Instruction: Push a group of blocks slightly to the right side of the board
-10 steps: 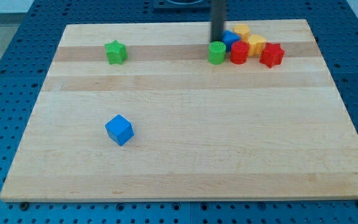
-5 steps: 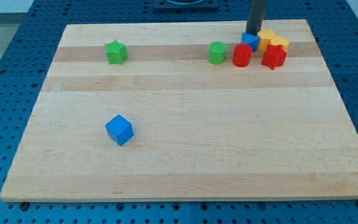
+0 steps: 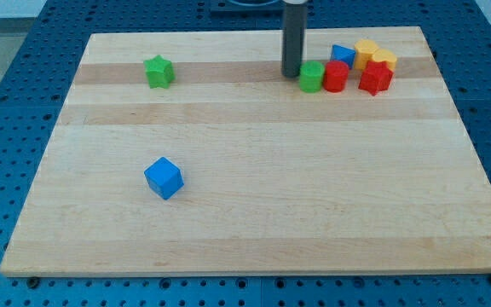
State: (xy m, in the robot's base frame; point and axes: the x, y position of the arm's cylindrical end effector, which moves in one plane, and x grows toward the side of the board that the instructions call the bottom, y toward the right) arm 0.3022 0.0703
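My tip (image 3: 291,74) rests on the wooden board (image 3: 254,222) near its top edge, right of centre, just to the left of the green cylinder (image 3: 312,76) and seemingly touching it. There are no jaws here, only a plain dark rod. The green cylinder sits against the red cylinder (image 3: 335,77), and to their right the red star (image 3: 374,78) lies near the board's top right corner. Behind them, closer to the top edge, are a small blue block (image 3: 343,55) and two yellow blocks (image 3: 374,55) packed together. Well apart, a green star (image 3: 158,71) sits toward the top left corner, and a blue cube (image 3: 163,177) lies alone in the lower left part.
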